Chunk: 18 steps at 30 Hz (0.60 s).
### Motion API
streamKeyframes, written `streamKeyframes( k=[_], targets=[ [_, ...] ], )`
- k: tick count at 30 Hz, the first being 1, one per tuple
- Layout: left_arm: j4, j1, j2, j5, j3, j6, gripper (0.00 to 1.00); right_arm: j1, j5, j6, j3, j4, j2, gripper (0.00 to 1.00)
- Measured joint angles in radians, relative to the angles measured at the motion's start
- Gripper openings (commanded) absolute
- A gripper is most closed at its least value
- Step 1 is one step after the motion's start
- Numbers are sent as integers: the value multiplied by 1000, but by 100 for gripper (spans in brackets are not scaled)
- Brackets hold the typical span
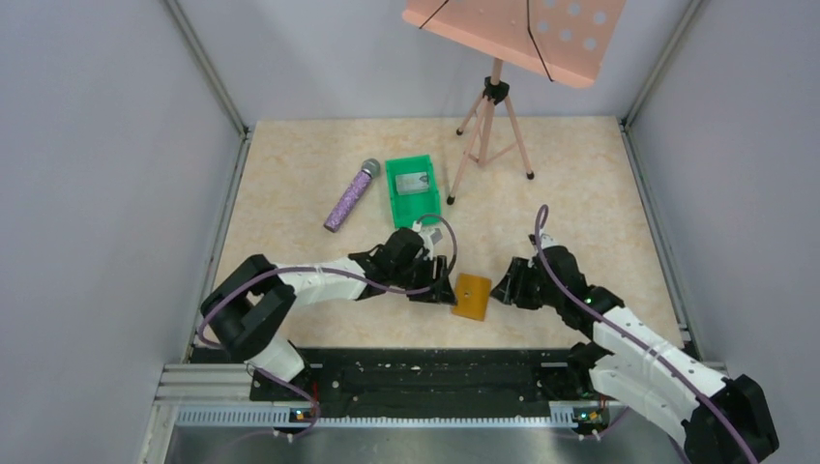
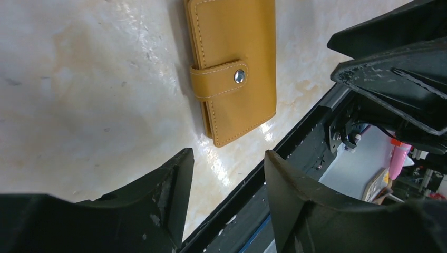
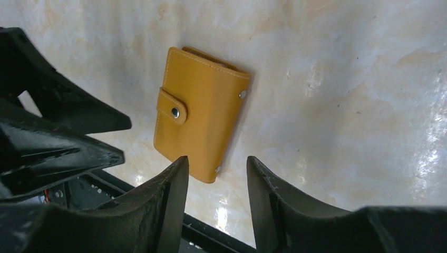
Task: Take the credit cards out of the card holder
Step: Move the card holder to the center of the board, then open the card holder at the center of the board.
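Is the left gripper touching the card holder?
Apart. The left wrist view shows bare table between the left gripper and the card holder's near edge.

A green bin [image 1: 416,211] sits mid-table [image 1: 600,193]. A purple microphone [image 1: 350,197] lies at its nine o'clock, and a pink tripod stand [image 1: 495,92] is at its two o'clock.

Card holder [image 2: 235,45] top cut off; bin [image 1: 414,209] contents unclear.

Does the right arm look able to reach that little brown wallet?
Probably yes. The card holder lies flat just ahead of the right gripper, whose jaws stand apart, with nothing between them. The left gripper sits at its other side.
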Motion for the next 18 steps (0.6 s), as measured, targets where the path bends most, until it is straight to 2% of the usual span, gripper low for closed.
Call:
streamKeyframes(
  k=[8,12,18],
  targets=[
    [122,-32,151,37,0,-47,42,-6,-36,43,-77,41,-67,45],
    [143,-32,164,34,0,-52,38,-8,-62,75,-126,93,-67,51],
    [170,-34,182,34,0,-61,26,-20,-84,106,-174,147,-55,59]
  ],
)
